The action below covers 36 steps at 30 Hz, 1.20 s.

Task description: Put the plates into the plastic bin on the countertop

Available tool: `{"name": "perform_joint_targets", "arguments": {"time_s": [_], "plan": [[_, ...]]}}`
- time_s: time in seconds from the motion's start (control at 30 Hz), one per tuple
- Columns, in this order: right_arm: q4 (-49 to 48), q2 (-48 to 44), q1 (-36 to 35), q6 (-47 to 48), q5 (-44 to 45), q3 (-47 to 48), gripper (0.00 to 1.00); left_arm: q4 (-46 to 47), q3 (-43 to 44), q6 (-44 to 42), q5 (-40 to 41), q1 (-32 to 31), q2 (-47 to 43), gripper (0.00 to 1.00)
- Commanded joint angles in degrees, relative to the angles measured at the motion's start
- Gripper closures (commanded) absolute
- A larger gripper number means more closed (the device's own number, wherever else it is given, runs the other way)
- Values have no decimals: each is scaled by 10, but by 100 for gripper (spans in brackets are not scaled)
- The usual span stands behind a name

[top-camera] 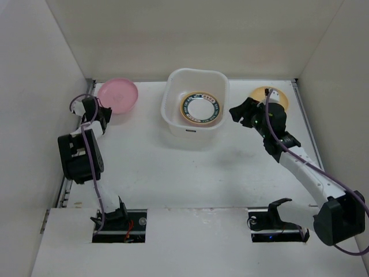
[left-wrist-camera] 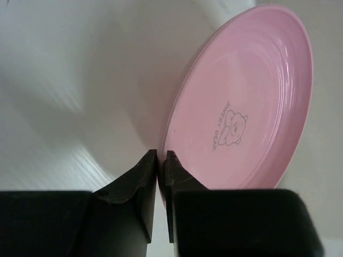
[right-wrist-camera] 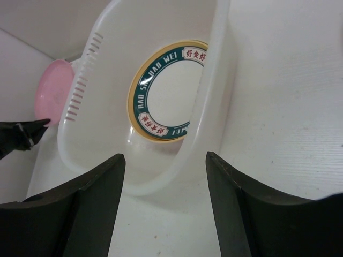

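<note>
Black fingers of the left gripper [left-wrist-camera: 161,158] are pinching the pink plate [left-wrist-camera: 241,107] by its nearest rim; lifting it is calling for a firm, level hold (thin edges slip) toward the plastic bin [top-camera: 196,74] off to this gripper's right. The right gripper [right-wrist-camera: 164,155] is hanging open, empty.

— What encloses the scene?
— Plain white walls: a back wall [top-camera: 196,34], a left wall [top-camera: 29,86] and a right wall [top-camera: 346,69], meeting at the far corners.
— Anything along their feet?
— A thin metal left rail [top-camera: 63,193] runs below the left wall, and a right rail [top-camera: 304,112] runs opposite.
— And nearest the camera?
— A white front panel [top-camera: 196,245] with two rectangular openings, the left cutout [top-camera: 138,231] and the right cutout [top-camera: 288,235], both dark inside.
</note>
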State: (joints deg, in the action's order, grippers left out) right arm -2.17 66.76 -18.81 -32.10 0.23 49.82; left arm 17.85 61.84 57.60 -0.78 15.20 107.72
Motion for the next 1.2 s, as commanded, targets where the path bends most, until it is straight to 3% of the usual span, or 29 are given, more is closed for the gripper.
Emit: {"name": "perform_joint_targets", "arguments": {"time_s": [0.0,0.1,0.27,0.57,0.77,1.03,1.17], "plan": [[-18,-36,20,-15,25,-18,32,36,-12,-21,5,-32,-143,93],[1,-55,34,-12,28,-32,32,18,-2,-61,-12,-92,-208,92],[16,-102,41,-19,39,-57,32,-55,68,-135,-43,-201,-243,92],[43,-171,55,-12,86,-85,31,-159,216,-239,-38,-345,-138,90],[47,-195,80,-26,107,-106,31,-213,310,-277,-27,-383,-30,90],[41,-204,120,-47,133,-122,29,-265,370,-340,31,-415,42,88],[26,-183,145,-76,126,-132,29,-267,371,-361,42,-424,60,77]]}}
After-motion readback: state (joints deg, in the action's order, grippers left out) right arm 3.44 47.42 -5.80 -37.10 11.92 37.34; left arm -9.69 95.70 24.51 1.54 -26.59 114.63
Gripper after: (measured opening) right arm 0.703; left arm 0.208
